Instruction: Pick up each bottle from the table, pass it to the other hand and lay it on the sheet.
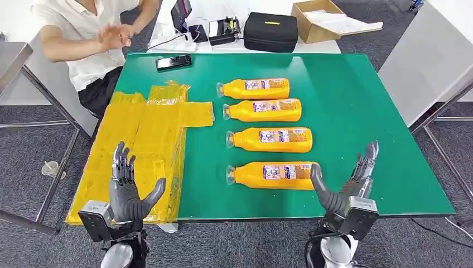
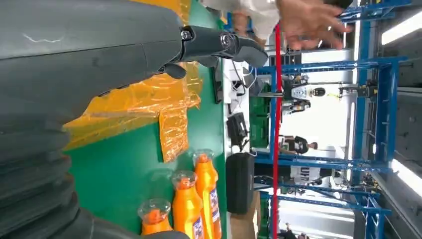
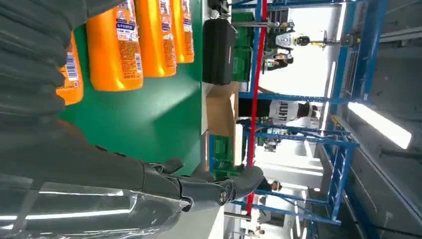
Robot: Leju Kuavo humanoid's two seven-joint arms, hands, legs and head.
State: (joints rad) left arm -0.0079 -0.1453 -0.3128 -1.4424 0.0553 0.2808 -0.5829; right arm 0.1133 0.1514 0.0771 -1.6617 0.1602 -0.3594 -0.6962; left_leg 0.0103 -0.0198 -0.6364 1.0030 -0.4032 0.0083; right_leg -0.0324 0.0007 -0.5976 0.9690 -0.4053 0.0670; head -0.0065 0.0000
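Both robot hands hovered at the near edge of the green tabletop [image 1: 346, 100], fingers spread, palms facing each other, nothing held. Left robot hand [image 1: 127, 187] stood upright over the near end of the yellow sheet [image 1: 145, 145]; thumb angled inward. Right robot hand [image 1: 350, 181] stood just beside the base of the nearest bottle [image 1: 273, 175], thumb pointing toward it, contact not discernible.

Four orange bottles lay on their sides in a column between the two robot hands, clear caps toward the sheet, labels up. Beyond the nearest: second bottle [image 1: 272, 139], third bottle [image 1: 263, 110], farthest bottle [image 1: 254, 89]. All separate, roughly parallel, none on the sheet.

Sheet was crinkled, translucent, stretching away from the left robot hand along the tabletop's left side, one flap reaching toward the third bottle's cap; near end hung over the tabletop edge.

Far from both robot hands: dark phone [image 1: 173, 62] on the green surface, black case [image 1: 271, 32] and open cardboard box [image 1: 315, 19] on a white surface beyond. Person in a white shirt [image 1: 89, 42] sat at the far left corner, hands raised together.
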